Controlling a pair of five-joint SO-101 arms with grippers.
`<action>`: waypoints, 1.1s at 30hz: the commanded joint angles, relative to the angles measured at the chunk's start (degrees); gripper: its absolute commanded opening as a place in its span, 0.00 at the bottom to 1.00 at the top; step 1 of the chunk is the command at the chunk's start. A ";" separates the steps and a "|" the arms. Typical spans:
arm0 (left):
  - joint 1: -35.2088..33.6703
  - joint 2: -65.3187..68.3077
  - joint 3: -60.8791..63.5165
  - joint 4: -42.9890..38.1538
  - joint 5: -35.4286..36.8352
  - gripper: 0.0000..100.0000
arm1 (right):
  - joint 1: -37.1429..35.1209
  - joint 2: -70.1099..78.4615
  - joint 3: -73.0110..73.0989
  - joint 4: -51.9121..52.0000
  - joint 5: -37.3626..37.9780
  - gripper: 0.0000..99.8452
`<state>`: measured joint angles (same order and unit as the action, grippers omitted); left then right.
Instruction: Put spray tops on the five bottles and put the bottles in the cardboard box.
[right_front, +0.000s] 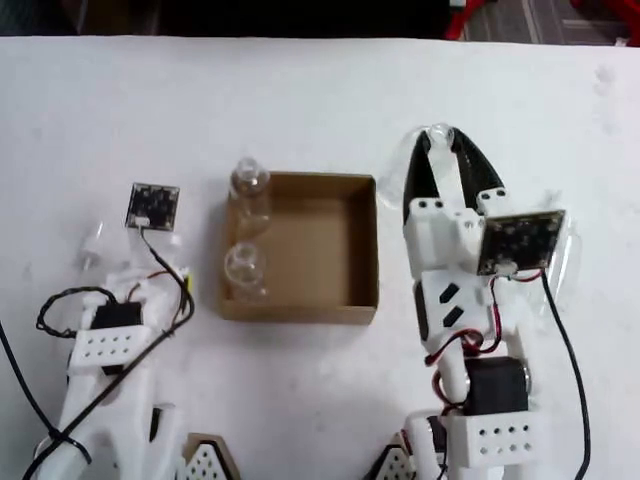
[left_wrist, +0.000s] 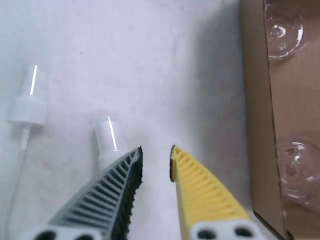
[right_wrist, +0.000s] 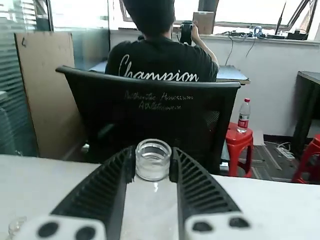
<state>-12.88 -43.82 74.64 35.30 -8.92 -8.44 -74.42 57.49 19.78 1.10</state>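
Spray top (left_wrist: 105, 140) partly behind gripper (left_wrist: 156, 154), box (left_wrist: 255, 125) cropped

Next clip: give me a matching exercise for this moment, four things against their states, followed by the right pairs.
1. left claw
2. right claw
3. cardboard box
4. spray tops

A. holds two bottles
B. open above the table
C. lying on the table
D. shut on a bottle

Pairs: 1-B, 2-D, 3-A, 4-C
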 joint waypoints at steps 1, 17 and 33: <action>1.01 -0.31 -0.62 -1.32 0.79 0.09 | -4.35 -0.57 3.96 -9.54 -2.46 0.02; 3.03 -0.31 -0.26 -2.20 0.70 0.09 | -16.92 16.57 23.82 -41.19 1.67 0.02; 2.95 -0.40 -0.44 -2.02 0.70 0.09 | -20.00 37.49 23.30 -51.38 1.67 0.02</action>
<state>-10.51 -43.82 74.64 34.24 -8.92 -28.40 -39.25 83.08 -28.04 2.07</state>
